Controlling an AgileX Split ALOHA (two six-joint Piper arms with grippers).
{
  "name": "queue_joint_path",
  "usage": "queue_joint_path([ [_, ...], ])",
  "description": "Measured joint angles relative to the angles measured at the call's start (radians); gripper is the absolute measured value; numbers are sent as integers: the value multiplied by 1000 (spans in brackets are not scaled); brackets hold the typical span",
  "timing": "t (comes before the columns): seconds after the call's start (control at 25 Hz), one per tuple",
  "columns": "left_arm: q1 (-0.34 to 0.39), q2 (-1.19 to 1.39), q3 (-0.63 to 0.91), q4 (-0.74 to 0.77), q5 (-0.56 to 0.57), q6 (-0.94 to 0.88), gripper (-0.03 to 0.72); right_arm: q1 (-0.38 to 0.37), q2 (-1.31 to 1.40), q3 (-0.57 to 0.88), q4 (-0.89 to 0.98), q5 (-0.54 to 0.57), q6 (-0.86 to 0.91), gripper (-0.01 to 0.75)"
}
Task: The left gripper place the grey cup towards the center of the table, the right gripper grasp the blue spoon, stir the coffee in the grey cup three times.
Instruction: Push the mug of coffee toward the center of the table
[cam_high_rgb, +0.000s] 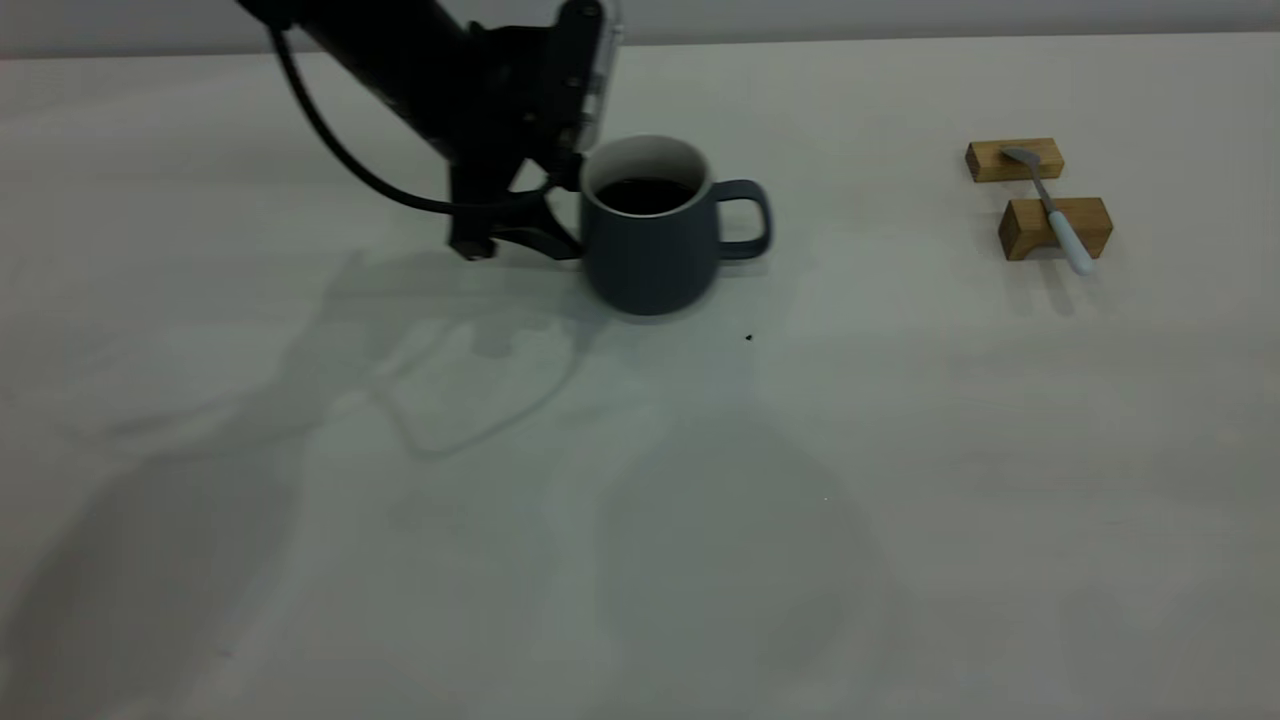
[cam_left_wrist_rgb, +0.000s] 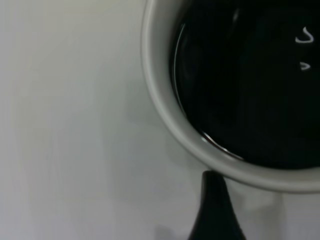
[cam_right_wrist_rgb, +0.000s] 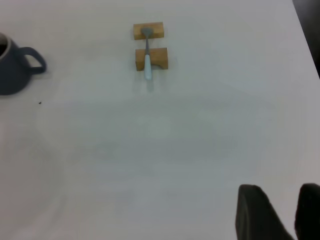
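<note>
Unlabelled grey cup (cam_high_rgb: 650, 250) of coffee (cam_high_rgb: 647, 195)

grey cup (cam_high_rgb: 650, 245) left | blue spoon (cam_high_rgb: 1055, 215) on 2 blocks (cam_high_rgb: 1085, 222) right

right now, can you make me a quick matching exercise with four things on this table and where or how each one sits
Things:
1. grey cup
2. blue spoon
3. left pincer
4. dark speck

Places or states:
A. lying across two wooden blocks
B. alone on the bare table, just in front of the cup
C. holding dark coffee, handle turned toward the spoon
D. up against the cup's side opposite the handle

Pairs: 1-C, 2-A, 3-D, 4-B
</note>
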Motion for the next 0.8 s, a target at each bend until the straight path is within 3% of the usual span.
queue_joint_path([
  [0.2, -39, 10, -13, -47, -16, 0, 585, 0, 0, 0, 0, 0, 0, 237],
  [0.8, -40, 11, -13, -74, -13, 0, 585, 0, 0, 0, 0, 0, 0, 237],
])
